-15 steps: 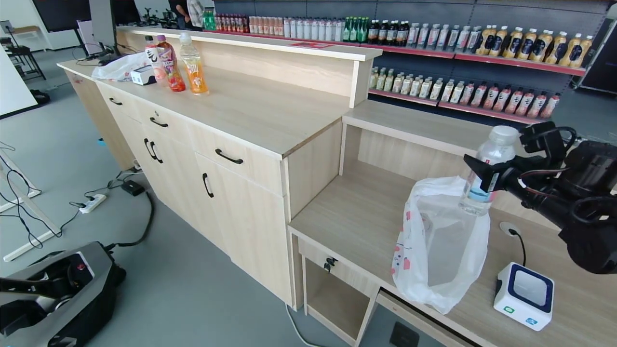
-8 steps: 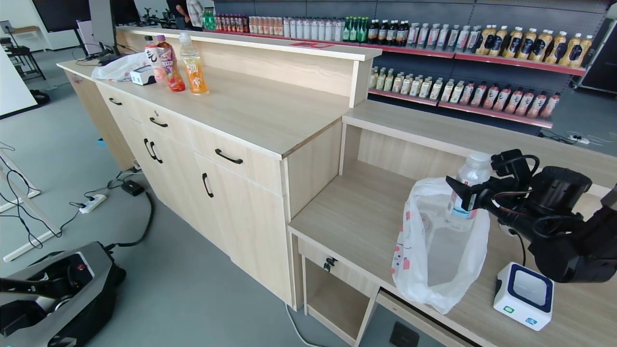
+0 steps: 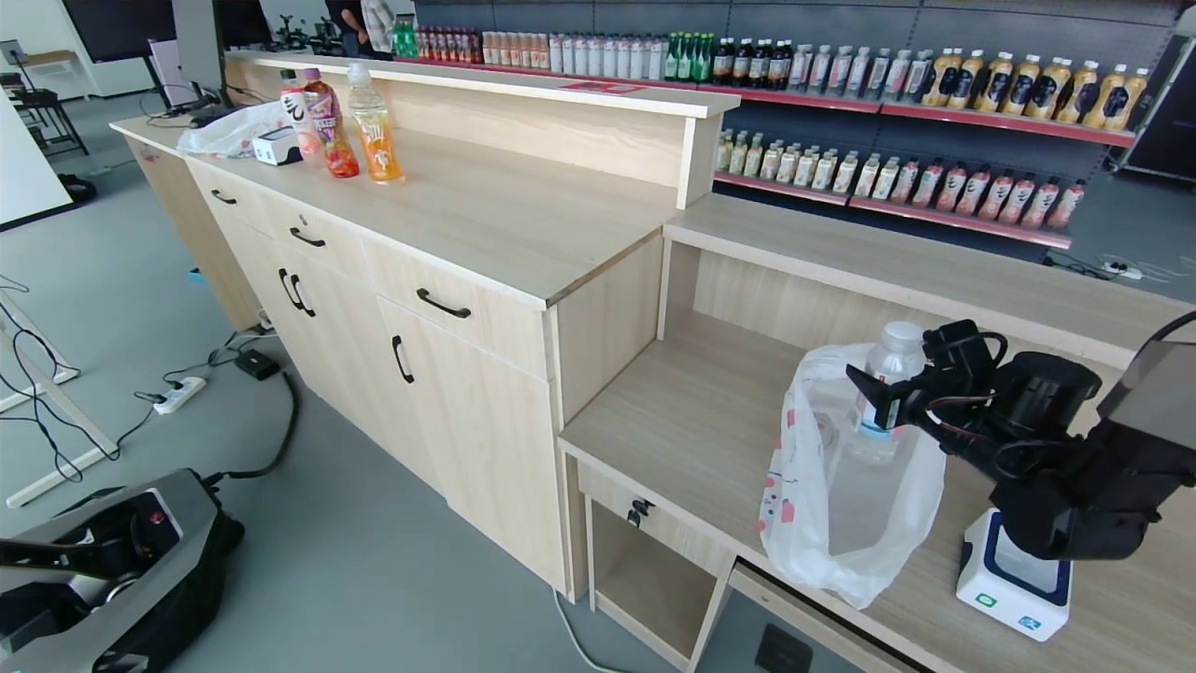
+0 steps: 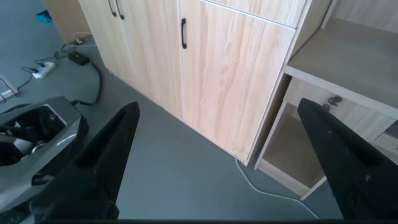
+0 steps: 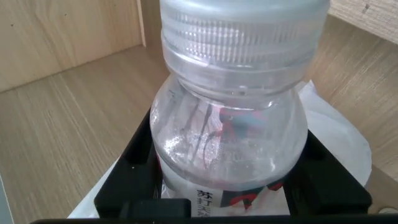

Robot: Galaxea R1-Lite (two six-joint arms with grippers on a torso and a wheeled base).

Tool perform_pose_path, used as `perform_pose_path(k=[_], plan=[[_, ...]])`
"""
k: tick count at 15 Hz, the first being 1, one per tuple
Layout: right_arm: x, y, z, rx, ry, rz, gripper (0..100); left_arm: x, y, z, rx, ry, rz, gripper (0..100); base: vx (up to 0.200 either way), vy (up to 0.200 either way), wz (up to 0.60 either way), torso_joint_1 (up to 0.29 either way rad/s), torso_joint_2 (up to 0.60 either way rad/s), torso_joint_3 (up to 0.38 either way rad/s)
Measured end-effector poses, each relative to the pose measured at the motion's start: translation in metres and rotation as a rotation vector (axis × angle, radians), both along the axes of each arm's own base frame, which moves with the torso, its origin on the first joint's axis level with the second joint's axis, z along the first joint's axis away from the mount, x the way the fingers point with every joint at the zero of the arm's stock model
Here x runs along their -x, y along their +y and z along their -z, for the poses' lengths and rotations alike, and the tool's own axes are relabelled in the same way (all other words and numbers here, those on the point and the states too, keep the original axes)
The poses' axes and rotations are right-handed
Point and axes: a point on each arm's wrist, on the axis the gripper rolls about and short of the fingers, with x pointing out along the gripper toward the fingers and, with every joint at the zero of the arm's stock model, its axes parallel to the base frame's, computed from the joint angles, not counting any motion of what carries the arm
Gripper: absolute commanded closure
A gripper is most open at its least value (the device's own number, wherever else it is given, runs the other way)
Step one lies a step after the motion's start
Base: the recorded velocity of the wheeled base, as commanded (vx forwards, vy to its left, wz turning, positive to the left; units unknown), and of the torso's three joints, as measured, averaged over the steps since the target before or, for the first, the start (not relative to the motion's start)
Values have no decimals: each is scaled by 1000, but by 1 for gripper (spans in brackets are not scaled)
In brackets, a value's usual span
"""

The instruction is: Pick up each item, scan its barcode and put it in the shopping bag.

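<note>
The left gripper hangs released, its two black fingers spread wide with nothing between them. Beyond the fingers lie grey floor and the cupboard doors. A white cable trails on the floor near the open cubby under the desk. There is plenty of free room around both fingers.

On the tall counter, well apart from either gripper, stand three drink bottles beside a second plastic bag and a small white box. Their print is too small to read.

The right gripper is clenched on a clear water bottle, one finger on each side of its body, just under the shoulder. The bottle is upright. Its white cap stands above the fingers, and its lower half hangs below them inside the mouth of the white shopping bag, visible through the plastic. The bag's rim sits close around the fingers, and its far edge is near the desk's back wall. The bag rests on the low desk, slumping toward the front edge.

The bottle's label is white with a blue band. In the right wrist view it carries red and dark print, cut off at the edge. The bag has red marks.

Behind the gripper, under the arm, a white scanner sits near the desk's front edge.
</note>
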Motion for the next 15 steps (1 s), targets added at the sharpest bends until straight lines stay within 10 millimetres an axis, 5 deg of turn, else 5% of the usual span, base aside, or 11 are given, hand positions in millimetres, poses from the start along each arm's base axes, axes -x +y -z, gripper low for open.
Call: perform_pose_path(k=[15], plan=[[-25,-1,55,15,30,-3,100,0,0,0,0,0,0,0,0,0,0,0,0,0]])
